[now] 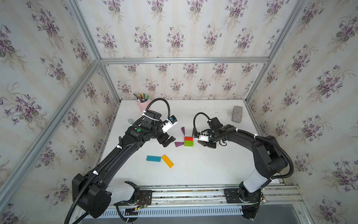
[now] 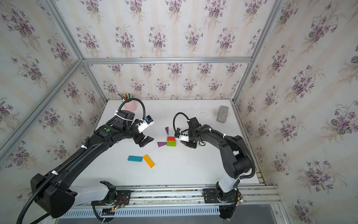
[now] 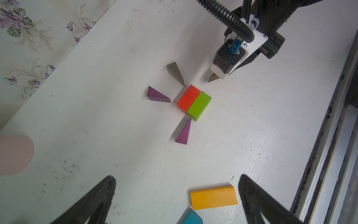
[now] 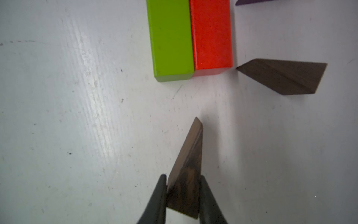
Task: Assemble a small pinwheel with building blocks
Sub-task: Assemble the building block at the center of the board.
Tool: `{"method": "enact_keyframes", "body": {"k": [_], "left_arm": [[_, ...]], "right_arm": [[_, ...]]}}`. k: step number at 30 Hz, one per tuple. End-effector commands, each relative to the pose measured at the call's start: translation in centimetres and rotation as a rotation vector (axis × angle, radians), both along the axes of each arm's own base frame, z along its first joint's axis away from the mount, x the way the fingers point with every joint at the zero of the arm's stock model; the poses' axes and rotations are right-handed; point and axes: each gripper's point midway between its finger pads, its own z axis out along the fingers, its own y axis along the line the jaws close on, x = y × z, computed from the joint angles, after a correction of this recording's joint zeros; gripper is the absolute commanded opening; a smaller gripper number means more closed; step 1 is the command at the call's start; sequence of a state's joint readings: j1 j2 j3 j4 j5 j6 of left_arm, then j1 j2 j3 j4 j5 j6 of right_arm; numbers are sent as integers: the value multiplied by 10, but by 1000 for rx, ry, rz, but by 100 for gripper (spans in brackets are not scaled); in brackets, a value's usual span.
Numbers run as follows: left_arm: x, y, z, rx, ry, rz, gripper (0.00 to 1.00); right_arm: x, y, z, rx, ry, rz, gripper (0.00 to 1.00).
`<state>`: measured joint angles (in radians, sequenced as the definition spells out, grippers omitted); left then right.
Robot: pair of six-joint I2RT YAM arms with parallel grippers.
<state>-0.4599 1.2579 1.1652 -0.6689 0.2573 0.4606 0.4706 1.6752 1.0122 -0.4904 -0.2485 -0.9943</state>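
Blocks (image 3: 213,197): blue bar (image 1: 153,158) and yellow bar (image 1: 167,161) lie loose, nearest on the tabletop (image 1: 203,170).
Pinwheel (image 1: 188,141): mid-tabletop; red-green centre, two purple wedges (image 1: 182,131) and one brown wedge (image 3: 175,73) pointing at it.
Right pincer (image 4: 183,179): pinching second brown wedge (image 4: 190,151) just beside the centre.
Left pincer (image 1: 168,141): spread, near a purple wedge.

1. the right wrist view's edge leaves us only a sliver of the purple wedge (image 4: 251,2) beside the red block (image 4: 211,35).
2. the left wrist view's edge cuts off the blue block (image 3: 191,217), well apart from the red block.
3. in both top views we lose part of the loose brown wedge (image 1: 194,131), near the red block, behind the right arm (image 1: 240,133).
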Motion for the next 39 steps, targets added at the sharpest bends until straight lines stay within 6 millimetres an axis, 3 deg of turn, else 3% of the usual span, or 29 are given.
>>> {"method": "enact_keyframes", "body": {"k": [1, 16, 39], "left_arm": [[0, 0, 3, 0, -6, -1, 100], [1, 1, 3, 4, -10, 5, 100], [1, 2, 3, 8, -11, 7, 100]], "right_arm": [[-11, 5, 2, 4, 27, 37, 16], [-26, 14, -3, 35, 52, 3, 16], [-12, 20, -9, 24, 45, -17, 14]]}}
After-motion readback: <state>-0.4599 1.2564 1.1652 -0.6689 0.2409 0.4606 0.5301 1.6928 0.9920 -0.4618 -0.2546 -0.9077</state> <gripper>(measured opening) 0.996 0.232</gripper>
